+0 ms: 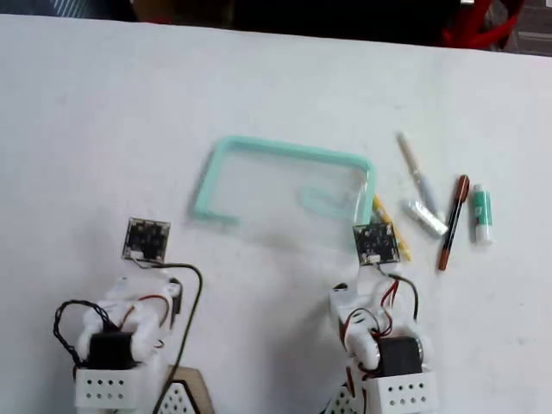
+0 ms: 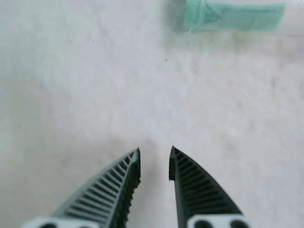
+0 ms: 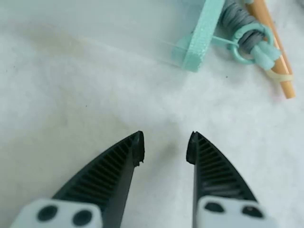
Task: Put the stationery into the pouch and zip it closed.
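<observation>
My left pincer (image 2: 154, 159) hangs over the white counter (image 1: 95, 112), jaws slightly apart, holding nothing; my right pincer (image 3: 165, 145) is likewise parted and empty, near a corner of the pouch (image 1: 285, 155); that clear, mint-edged pouch lies flat mid-counter; its zip pull (image 3: 248, 40) rests against a yellow pencil (image 1: 379, 210); farther out lie a silver pen (image 1: 417, 175), a brown pen (image 1: 454, 222) and a green-and-white tube (image 1: 481, 215), all outside the pouch.
</observation>
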